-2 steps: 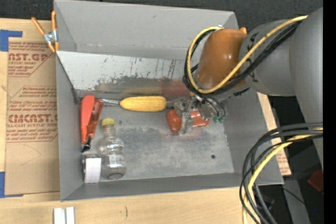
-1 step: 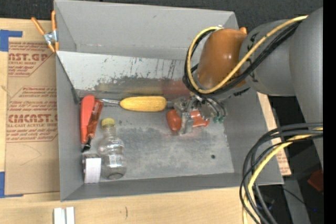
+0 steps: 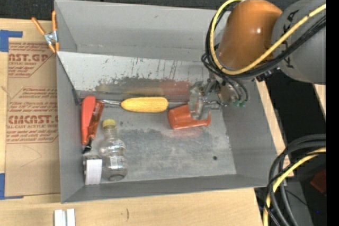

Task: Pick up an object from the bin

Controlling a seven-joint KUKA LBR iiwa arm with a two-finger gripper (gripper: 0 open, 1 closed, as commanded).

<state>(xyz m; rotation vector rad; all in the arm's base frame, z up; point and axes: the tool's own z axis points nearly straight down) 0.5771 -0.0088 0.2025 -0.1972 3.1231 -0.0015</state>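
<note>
Gripper (image 3: pixel 203 103) was low at the bin's (image 3: pixel 159 29) right-middle floor, touching the upper right edge of a red-orange block (image 3: pixel 185 119). Whether the pincer was clenched or released couldn't be told. Yellow corn-shaped piece (image 3: pixel 144 105) lay just left of the block. Orange-red tool (image 3: pixel 89 119) and clear bottle (image 3: pixel 112 153) with a yellow cap sat far left. Grey arm (image 3: pixel 307 45) showed partly readable KUKA lettering; the white label on the small container left of the bottle was unreadable.
</note>
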